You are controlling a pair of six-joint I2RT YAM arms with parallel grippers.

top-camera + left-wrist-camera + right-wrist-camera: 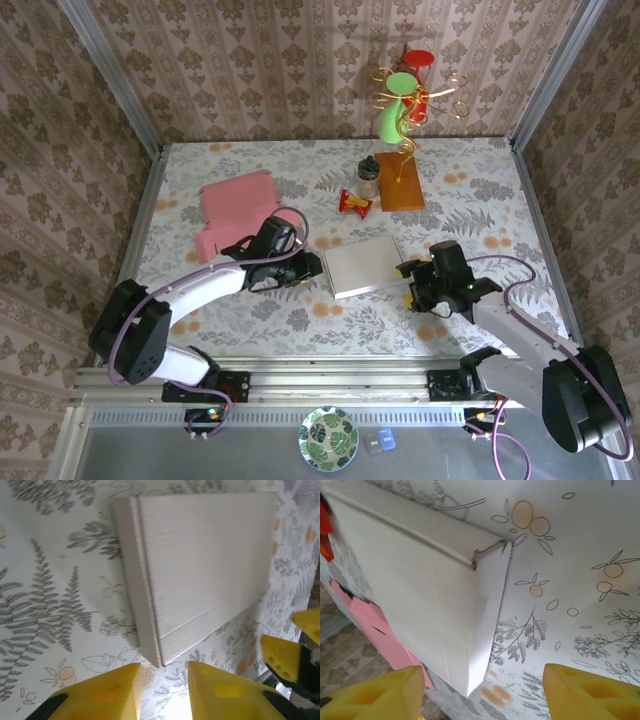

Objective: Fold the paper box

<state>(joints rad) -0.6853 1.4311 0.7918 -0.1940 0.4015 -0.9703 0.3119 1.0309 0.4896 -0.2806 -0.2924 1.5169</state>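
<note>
Floral-print bench [480, 190], patterned wallpaper on three sides.

Flat pink card lies beyond the left pincer [165, 667] and off to its left, well apart from the right pincer [482, 672]. It lies unfolded, and neither pincer touches it.

Both pincers are released, jaws spread, nothing held. Between the two lies a plain white-grey rectangular paper box. One corner sits just ahead of the left pincer. Another sits just ahead of the right pincer, within the spread of its jaws.

Risks, as judged:
- Both pincers face the paper box. Closing now would likely take the box or shove it.
- If the box is shoved away from the pincers, it heads toward a crinkled red-and-yellow wrapper [354, 203] and a small dark-capped jar [368, 177] beyond. The jar may tip.
- The pincers face each other across the box. If both reach in together, their fingers may clash.
- The white left arm [205, 283] runs just beside the pink card. A careless swing toward it could drag the thin card askew.
</note>
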